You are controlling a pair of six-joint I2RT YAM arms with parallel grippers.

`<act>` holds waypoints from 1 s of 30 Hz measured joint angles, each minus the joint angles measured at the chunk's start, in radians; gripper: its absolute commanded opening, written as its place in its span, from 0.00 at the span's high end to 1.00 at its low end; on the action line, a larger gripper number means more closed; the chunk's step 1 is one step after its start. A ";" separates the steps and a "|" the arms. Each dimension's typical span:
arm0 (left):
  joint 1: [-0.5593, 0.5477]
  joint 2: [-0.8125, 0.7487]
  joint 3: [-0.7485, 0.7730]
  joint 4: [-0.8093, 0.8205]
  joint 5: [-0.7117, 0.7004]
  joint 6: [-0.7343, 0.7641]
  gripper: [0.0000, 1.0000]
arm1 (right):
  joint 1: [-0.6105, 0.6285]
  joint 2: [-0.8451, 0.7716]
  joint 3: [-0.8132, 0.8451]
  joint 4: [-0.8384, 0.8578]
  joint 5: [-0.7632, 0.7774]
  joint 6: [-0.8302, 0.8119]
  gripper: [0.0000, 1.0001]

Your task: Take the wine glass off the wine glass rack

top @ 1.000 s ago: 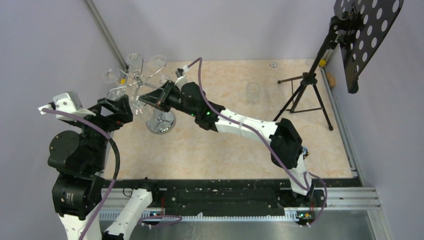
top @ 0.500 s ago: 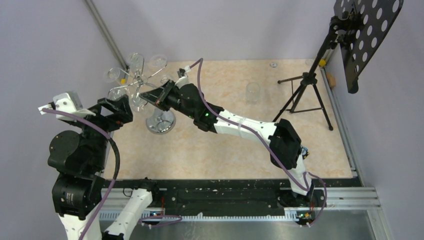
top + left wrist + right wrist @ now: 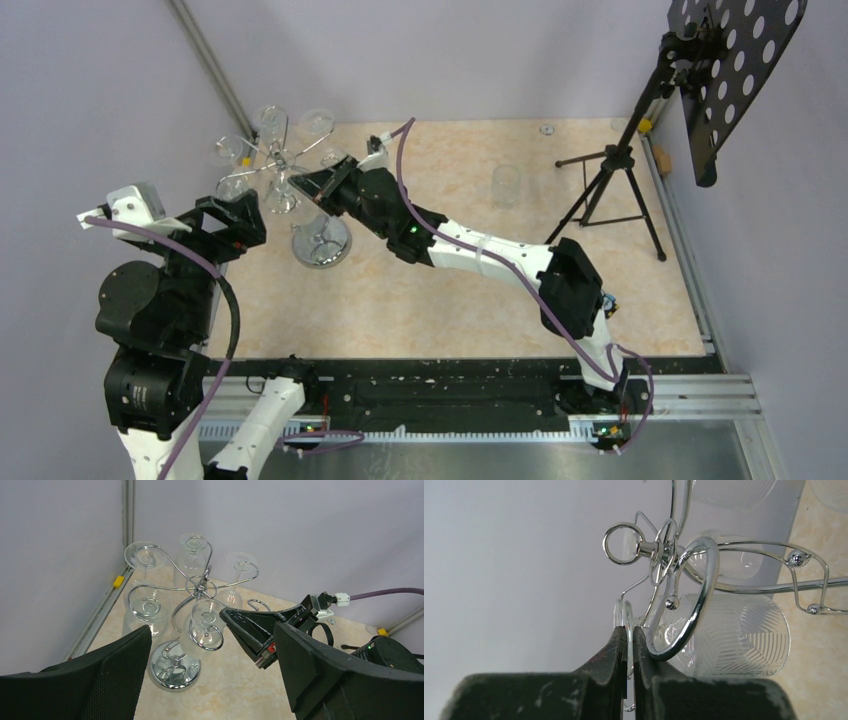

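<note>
the right gripper [image 3: 626,647] pinches the foot of a glass [image 3: 200,635] hanging on the rack [image 3: 175,667], fingers almost together. the left gripper [image 3: 245,212] is wide, near the rack.

Enclosed by pale lilac walls [image 3: 480,60]; floored with beige marbled tabletop [image 3: 450,310]; black music stand [image 3: 612,160] at two o'clock.

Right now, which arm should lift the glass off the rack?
Right: the right gripper is shut on the wine glass at the wine glass rack; the left gripper hangs open, apart.
</note>
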 measured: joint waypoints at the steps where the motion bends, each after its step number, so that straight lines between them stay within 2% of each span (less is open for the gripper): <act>1: 0.000 0.000 0.000 0.000 0.002 0.000 0.05 | 0.000 0.000 0.000 -0.003 0.013 0.000 1.00; 5: 0.000 0.001 0.001 -0.006 0.013 -0.004 0.05 | 0.002 -0.005 -0.017 0.017 0.039 -0.006 1.00; 14: 0.000 0.077 0.038 -0.059 0.166 -0.024 0.05 | 0.004 -0.066 -0.113 0.047 0.078 -0.016 1.00; 20: 0.000 0.101 0.031 -0.063 0.205 -0.035 0.05 | 0.003 -0.108 -0.161 0.045 0.080 -0.015 1.00; 30: 0.000 0.101 0.013 -0.062 0.281 -0.056 0.05 | -0.010 -0.289 -0.397 0.074 0.015 0.002 1.00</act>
